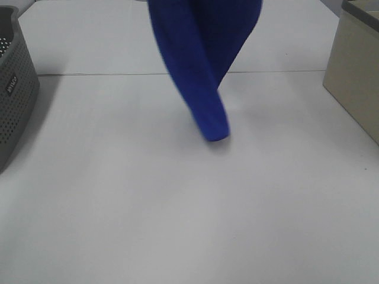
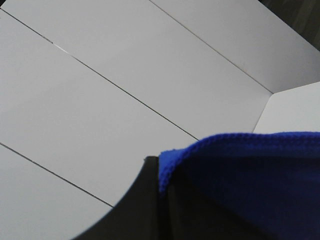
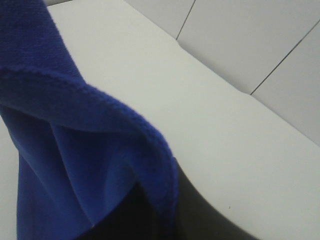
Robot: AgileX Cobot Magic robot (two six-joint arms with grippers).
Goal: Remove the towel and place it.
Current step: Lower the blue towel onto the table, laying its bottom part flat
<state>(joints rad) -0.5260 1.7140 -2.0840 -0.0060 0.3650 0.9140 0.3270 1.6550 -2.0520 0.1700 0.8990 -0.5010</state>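
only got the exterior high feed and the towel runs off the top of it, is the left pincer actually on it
observer: In the left wrist view the towel's hemmed edge sits right at the tip of the left pincer. Whether the jaws are closed isn't visible.
operator: and the right one
observer: In the right wrist view the towel hangs in folds over the right pincer and hides most of it.
operator: any white tag showing near either
observer: No, both wrist views show only blue cloth and its stitched hem.
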